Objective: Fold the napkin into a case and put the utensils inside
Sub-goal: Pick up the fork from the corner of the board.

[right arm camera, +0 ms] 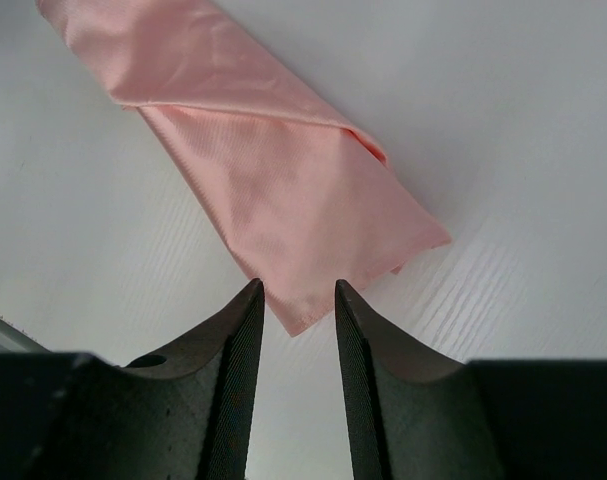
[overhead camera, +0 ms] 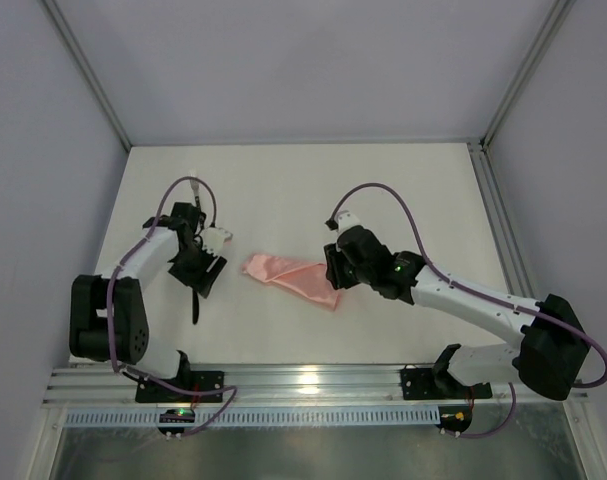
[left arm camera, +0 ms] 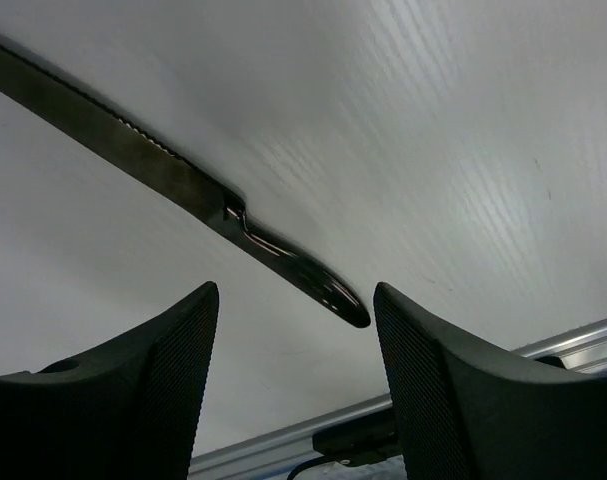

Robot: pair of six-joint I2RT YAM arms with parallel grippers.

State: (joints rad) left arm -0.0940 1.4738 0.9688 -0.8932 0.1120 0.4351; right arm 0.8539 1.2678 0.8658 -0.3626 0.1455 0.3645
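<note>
The napkin (overhead camera: 288,276) lies in the middle of the white surface (overhead camera: 283,190). It is folded into a long, flat pink case. The right claw (right arm camera: 298,292) sits above the end of the case nearest to it. Its two fingers are a little apart. A corner of the cloth lies loose below them, so I think it is not pinching. The left claw (left arm camera: 295,295) is well off to the side. It is partly open by a black knife (left arm camera: 183,180) and holds nothing, maybe ready to grab it. The knife's blade runs out of the wrist picture. I can see only one utensil, and the other may be hidden.
</note>
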